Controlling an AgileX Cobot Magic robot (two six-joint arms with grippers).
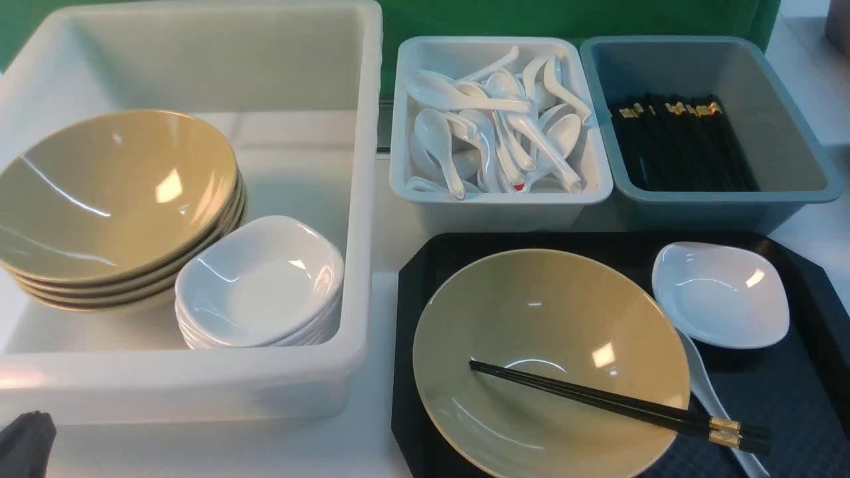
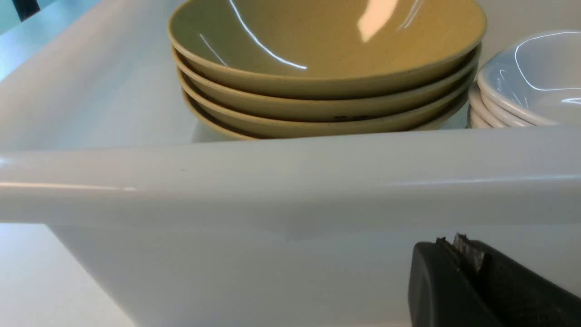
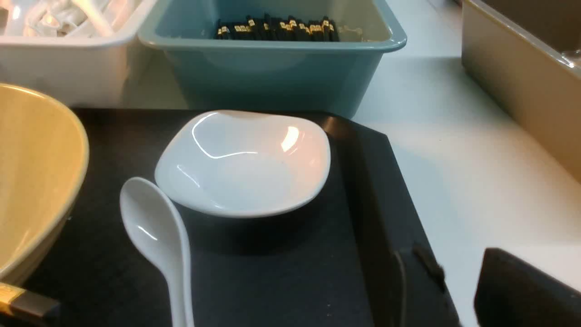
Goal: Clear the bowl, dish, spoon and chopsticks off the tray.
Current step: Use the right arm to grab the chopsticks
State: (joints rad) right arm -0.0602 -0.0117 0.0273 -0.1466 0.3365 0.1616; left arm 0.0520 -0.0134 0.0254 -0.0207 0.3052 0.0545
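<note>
The black tray (image 1: 783, 398) lies at the front right. On it stands the large olive-tan bowl (image 1: 551, 332), with the black chopsticks (image 1: 617, 401) resting across its rim, gold-banded ends to the right. The small white dish (image 3: 245, 168) sits at the tray's far right corner. Between dish and bowl lies the white spoon (image 3: 154, 231). My right gripper (image 3: 458, 281) hovers open and empty over the tray's right edge, near the dish. My left gripper (image 2: 449, 243) is shut and empty, low in front of the white tub's near wall.
A big white tub (image 1: 199, 382) on the left holds a stack of tan bowls (image 1: 113, 199) and a stack of white dishes (image 1: 259, 285). Behind the tray stand a pale bin (image 1: 498, 216) of spoons and a blue-grey bin (image 1: 783, 133) of chopsticks. A beige container (image 3: 522, 77) stands far right.
</note>
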